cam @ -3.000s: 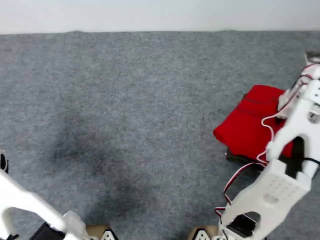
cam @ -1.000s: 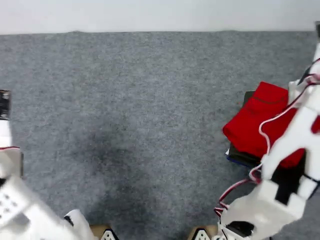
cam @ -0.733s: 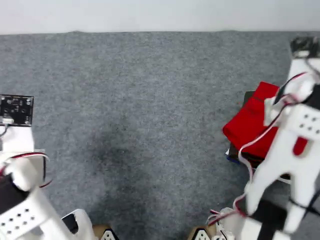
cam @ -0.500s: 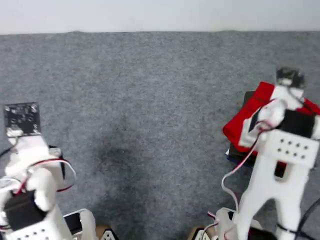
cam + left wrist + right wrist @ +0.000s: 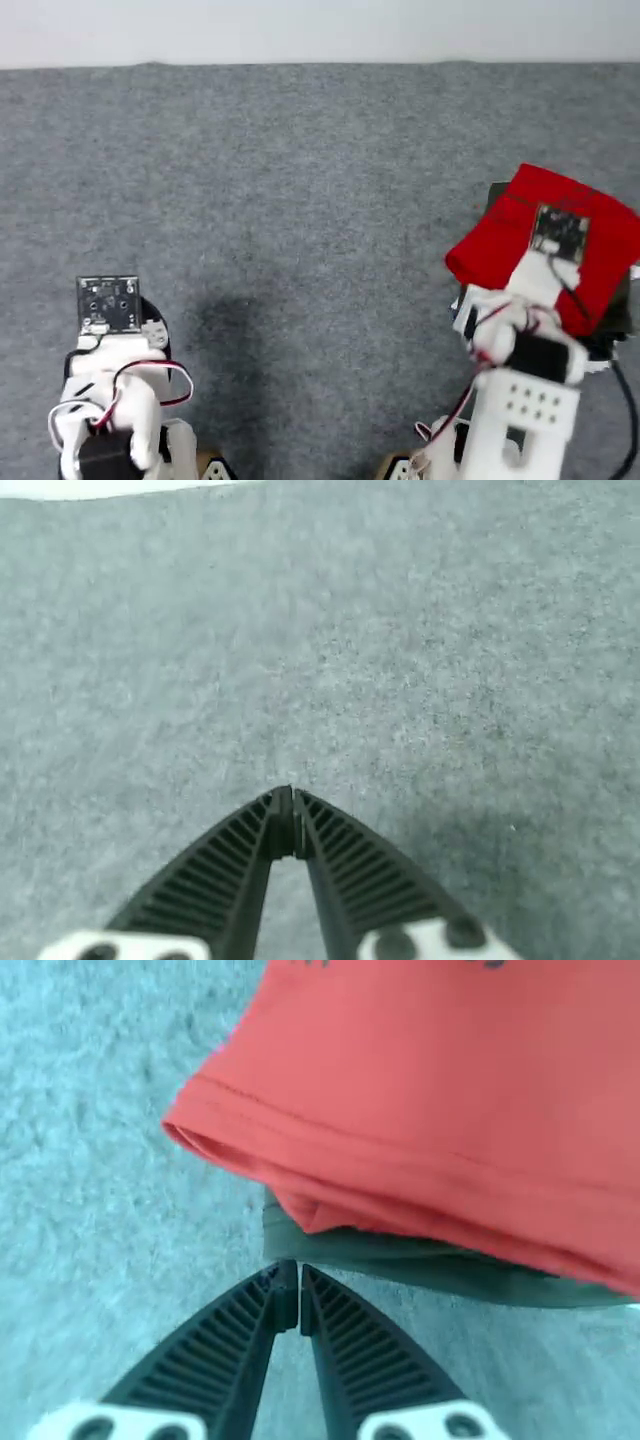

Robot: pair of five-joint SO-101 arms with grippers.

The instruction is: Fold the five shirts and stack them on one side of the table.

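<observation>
Left tool [image 5: 291,828]: jaws pressed together along their whole length, nothing between them, poised over bare grey tabletop [image 5: 430,640].
Right tool [image 5: 299,1300]: jaws closed the same way and empty. The tips are just short of the pile's near edge, and whether they touch it cannot be told.
Red shirt [image 5: 470,1100]: folded and topmost on the pile, its doubled hem overhanging the layer below.
Olive shirt [image 5: 430,1265]: the right wrist view picks out a thin band directly under the red one.
Pile [image 5: 545,250]: the high view places it at the right edge of the frame, at mid height. A dark corner [image 5: 496,192] peeks out at the red's upper left and a pale edge [image 5: 461,305] at its lower right.
Left arm [image 5: 110,400]: lower left of the high view, well apart from the pile.
Right arm [image 5: 520,375]: lower right of the high view, its wrist over the red shirt's lower part.
</observation>
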